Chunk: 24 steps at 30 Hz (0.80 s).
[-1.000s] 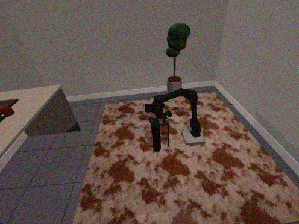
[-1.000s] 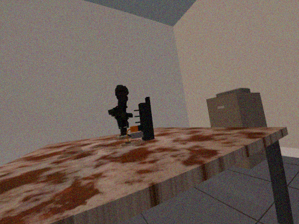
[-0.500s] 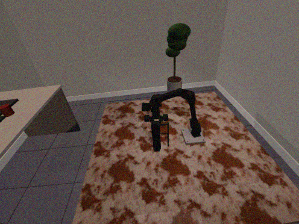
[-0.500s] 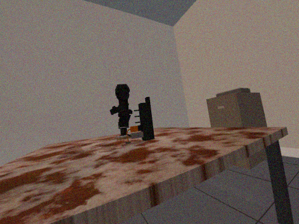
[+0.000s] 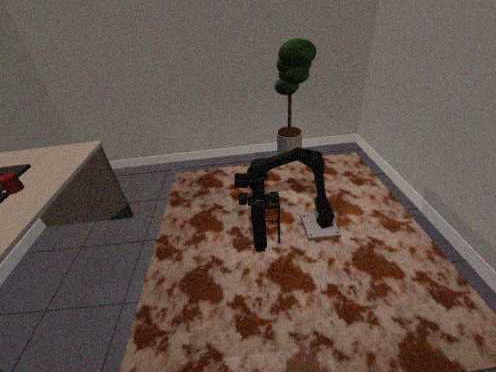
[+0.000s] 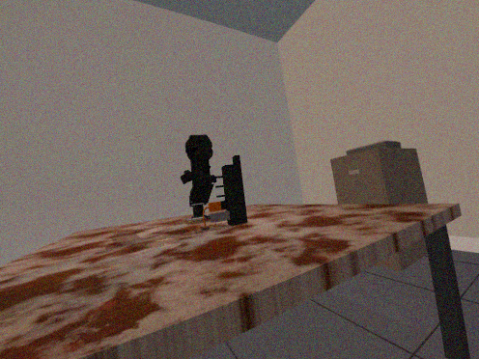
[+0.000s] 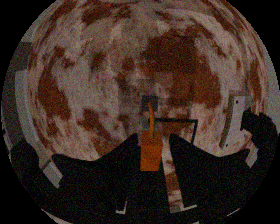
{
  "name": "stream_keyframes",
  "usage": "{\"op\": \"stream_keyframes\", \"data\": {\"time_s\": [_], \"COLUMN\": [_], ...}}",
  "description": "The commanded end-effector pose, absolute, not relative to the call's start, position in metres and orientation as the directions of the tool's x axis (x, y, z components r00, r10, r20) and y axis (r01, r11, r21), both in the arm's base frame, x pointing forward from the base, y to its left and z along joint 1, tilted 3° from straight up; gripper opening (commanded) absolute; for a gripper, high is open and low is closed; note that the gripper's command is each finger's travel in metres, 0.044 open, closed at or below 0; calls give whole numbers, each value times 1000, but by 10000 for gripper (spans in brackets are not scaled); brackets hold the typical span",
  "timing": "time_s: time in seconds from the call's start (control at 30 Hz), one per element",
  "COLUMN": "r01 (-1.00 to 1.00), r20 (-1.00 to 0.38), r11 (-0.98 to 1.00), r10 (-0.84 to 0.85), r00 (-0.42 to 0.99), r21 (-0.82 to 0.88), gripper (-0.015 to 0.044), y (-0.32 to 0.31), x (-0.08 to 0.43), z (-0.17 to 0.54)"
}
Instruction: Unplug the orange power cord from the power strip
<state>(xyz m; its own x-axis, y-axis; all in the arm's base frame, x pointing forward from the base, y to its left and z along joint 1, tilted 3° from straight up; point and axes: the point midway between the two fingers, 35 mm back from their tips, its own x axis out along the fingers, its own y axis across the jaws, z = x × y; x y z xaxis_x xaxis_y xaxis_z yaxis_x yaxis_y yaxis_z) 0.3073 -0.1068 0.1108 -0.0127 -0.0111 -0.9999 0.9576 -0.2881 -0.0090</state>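
The orange plug point(image 6: 214, 207) point(image 7: 151, 154) sits low against the face of the black power strip point(image 6: 236, 192) point(image 5: 259, 229), which stands upright on the table. Its orange cord point(image 7: 152, 120) runs from the plug to a small dark block point(image 7: 149, 102) on the table. My gripper point(image 7: 154, 137) hangs in front of the strip's face and points down. It is partly open, with the plug showing between its two fingers in the wrist view. A gap shows between the plug and the right finger. Whether the left finger touches the plug cannot be told, as it merges with the dark strip.
A thin black frame point(image 5: 279, 224) point(image 7: 195, 131) stands beside the strip. The arm's base is on a pale plate point(image 5: 320, 232) point(image 7: 234, 120) to the right in the top view. Thin prongs stick out of the strip's face above the plug in the exterior view.
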Motion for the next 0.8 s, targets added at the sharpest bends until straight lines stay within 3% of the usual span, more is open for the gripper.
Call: {"op": "stream_keyframes", "data": {"time_s": [0.0, 0.77], "r01": [957, 957], "r20": [-1000, -1000], "r11": [-291, -291], "r10": [-5, -3], "r00": [-13, -13], "r21": [-11, -11], "gripper": [160, 160], "y": [-99, -83], "x": [311, 315], "z": [109, 98]}}
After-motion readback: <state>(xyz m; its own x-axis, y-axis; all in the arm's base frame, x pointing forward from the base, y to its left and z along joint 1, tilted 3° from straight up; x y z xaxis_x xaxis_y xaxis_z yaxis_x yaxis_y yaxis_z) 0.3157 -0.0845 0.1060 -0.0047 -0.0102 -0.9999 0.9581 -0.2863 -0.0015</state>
